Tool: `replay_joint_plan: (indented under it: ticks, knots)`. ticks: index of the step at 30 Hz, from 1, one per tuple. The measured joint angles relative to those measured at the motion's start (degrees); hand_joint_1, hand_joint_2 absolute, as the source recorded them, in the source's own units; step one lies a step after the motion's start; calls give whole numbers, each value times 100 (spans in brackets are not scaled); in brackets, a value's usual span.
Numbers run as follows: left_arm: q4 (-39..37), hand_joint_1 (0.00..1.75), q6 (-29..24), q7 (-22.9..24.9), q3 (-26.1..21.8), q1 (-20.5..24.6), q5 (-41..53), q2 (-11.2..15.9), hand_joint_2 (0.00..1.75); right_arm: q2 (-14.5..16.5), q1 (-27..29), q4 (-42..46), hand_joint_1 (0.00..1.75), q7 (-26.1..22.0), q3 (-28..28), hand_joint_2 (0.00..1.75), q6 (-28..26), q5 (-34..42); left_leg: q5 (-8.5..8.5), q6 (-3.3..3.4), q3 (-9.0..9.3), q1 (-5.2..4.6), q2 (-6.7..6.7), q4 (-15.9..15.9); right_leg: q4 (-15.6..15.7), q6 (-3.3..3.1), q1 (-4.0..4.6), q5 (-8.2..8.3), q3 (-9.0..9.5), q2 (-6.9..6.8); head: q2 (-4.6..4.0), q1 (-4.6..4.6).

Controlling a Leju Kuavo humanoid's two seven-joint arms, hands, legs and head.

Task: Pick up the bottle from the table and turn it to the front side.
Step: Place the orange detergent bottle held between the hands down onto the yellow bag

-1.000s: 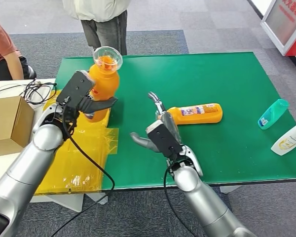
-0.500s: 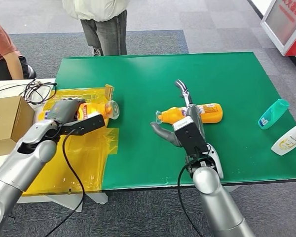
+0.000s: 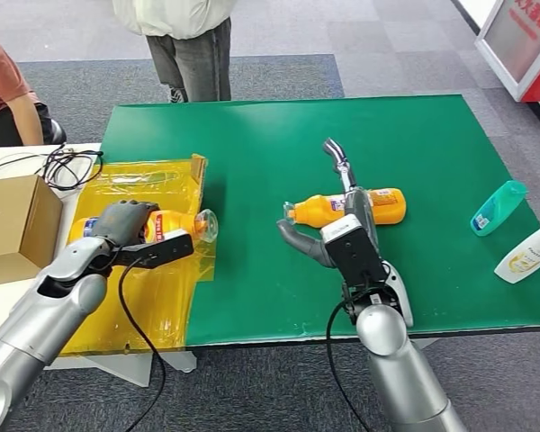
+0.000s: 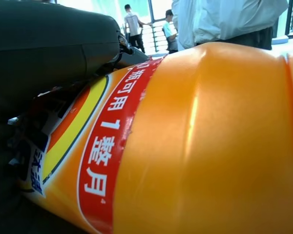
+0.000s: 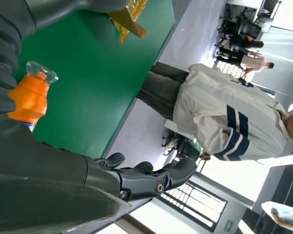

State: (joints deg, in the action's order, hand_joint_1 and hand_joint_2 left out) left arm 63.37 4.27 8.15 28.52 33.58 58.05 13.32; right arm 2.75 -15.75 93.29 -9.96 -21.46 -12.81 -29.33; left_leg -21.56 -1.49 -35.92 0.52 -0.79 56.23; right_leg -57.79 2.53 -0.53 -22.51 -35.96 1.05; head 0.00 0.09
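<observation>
- Left hand [image 3: 121,222] grips an orange bottle [image 3: 175,223] lying on its side over the yellow sheet [image 3: 152,288] at the green desk's [image 3: 417,153] edge
- Right hand [image 3: 332,225], fingers spread and holding nothing, hovers just beside a second orange bottle [image 3: 382,205] lying mid-desk
- A teal bottle [image 3: 497,207] and a white bottle [image 3: 526,255] lie well to the right of that second bottle

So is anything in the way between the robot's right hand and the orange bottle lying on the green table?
No, nothing visible. The right hand is open right over the bottle, its fingers spread above the bottle's middle. The green table around it is bare; the other bottles lie far off to the side.
</observation>
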Motion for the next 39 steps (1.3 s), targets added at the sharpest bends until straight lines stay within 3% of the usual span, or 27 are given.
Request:
replay_joint_plan:
  ticks: [26, 27, 30, 31, 39]
  knots:
    - [-454, 175, -349, -175, -566, -489, 257, -54, 175, 0, 4, 507, 0, -117, -131, 175, 37, -25, 0, 0, 0, 0, 0, 0, 1, 0, 0, 0, 1, 0, 0, 0]
    - [-472, 166, -350, -175, -591, -494, 242, -67, 175, 0, 4, 511, 0, -118, -131, 175, 37, -25, 0, 0, 0, 0, 0, 0, 1, 0, 0, 0, 1, 0, 0, 0]
    - [-548, 35, -453, -167, -721, -532, 170, -122, 44, 0, 3, 527, 0, -126, -132, 175, 28, -25, 0, 0, 0, 0, 0, 0, 1, 0, 0, 0, 0, 0, 0, 0]
    - [-586, 0, -532, -160, -772, -546, 158, -144, 0, -1, 4, 538, 0, -131, -133, 175, 22, -25, 0, 0, 0, 0, 0, 0, 1, 0, 0, 0, 0, 0, 0, 1]
    - [-809, 0, -798, -164, -1052, -656, 243, -250, 0, -7, 34, 757, 0, -233, -131, 175, -83, -36, 0, 0, 0, 0, 0, 0, 1, 0, 0, 0, -1, 0, 0, 0]
